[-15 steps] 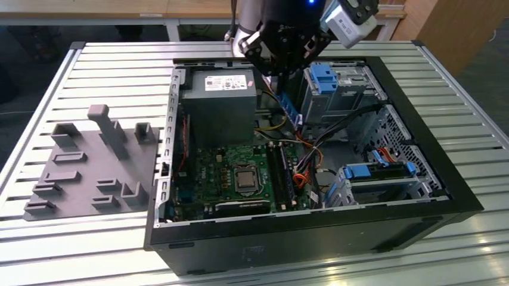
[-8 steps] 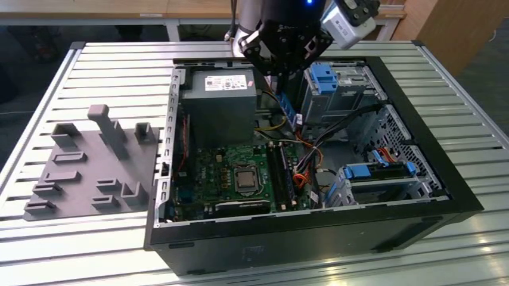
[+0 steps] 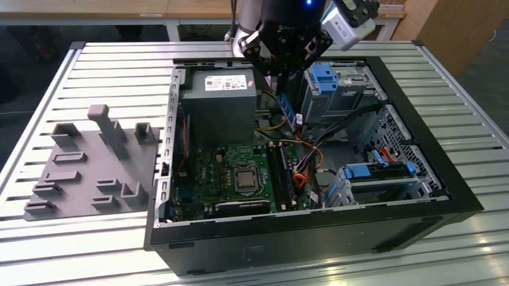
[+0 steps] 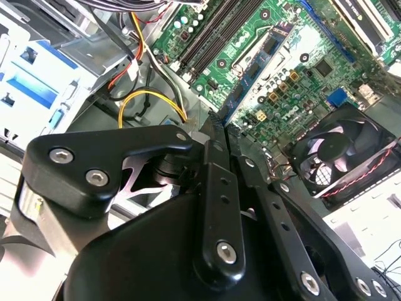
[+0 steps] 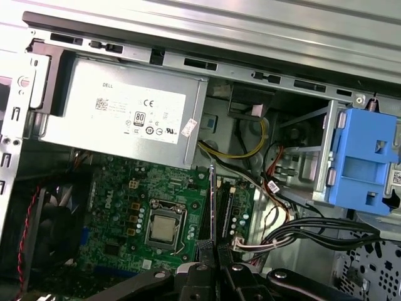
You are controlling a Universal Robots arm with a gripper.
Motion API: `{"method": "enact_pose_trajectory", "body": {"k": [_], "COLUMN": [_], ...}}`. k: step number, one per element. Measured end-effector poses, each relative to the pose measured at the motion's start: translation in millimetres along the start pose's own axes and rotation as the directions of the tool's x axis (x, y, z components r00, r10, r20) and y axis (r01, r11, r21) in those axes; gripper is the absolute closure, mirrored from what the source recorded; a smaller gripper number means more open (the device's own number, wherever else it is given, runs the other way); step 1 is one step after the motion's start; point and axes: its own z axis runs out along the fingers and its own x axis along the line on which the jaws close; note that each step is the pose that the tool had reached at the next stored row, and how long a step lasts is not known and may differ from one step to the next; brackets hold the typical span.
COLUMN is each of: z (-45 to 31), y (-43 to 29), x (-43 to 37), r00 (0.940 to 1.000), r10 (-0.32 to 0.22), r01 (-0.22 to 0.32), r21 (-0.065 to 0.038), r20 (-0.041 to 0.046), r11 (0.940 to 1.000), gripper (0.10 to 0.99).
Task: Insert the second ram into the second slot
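Hanging over the green motherboard (image 3: 214, 173) in the open black computer case (image 3: 318, 238), the black hand (image 5: 214, 251) clenches the thin, flat blue second ram (image 5: 213, 200) upright, above the long memory slots (image 5: 227, 210).

I am operating in a robotics lab or test workshop. Indicators: a slatted metal tabletop (image 3: 95, 71), an open computer case (image 3: 445, 196) lying on it with its boards exposed, a grey fixture plate (image 3: 87, 173) with moulded holders beside the case, and wooden furniture (image 3: 449, 24) behind.
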Motion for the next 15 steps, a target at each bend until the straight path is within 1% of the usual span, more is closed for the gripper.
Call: {"method": "enact_pose_trajectory", "body": {"k": [15], "z": [3.0], "y": [-0.1], "x": [0.0], "r00": [1.0], "r10": [0.0], "r01": [0.0], "r21": [0.001], "r20": [0.0], "r11": [1.0], "gripper": [0.953]}}
